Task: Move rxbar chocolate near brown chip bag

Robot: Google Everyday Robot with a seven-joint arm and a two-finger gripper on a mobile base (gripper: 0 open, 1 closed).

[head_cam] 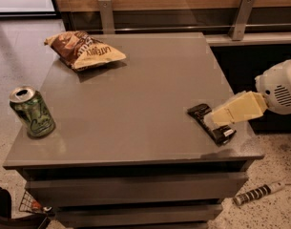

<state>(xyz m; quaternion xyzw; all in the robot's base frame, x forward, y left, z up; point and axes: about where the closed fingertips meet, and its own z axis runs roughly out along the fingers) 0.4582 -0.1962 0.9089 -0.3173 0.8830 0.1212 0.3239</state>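
Note:
The rxbar chocolate [208,119] is a flat black bar lying near the table's front right corner. My gripper [216,119] reaches in from the right, its cream-coloured end hanging over the middle of the bar and hiding part of it. The brown chip bag [84,50], puffy and brown and tan with white lettering, lies at the far left of the table, far from the bar and the gripper.
A green can [32,112] stands upright near the left front edge of the grey table [135,94]. A striped black-and-white stick [257,193] lies on the speckled floor at the right. A wooden wall with metal brackets runs behind the table.

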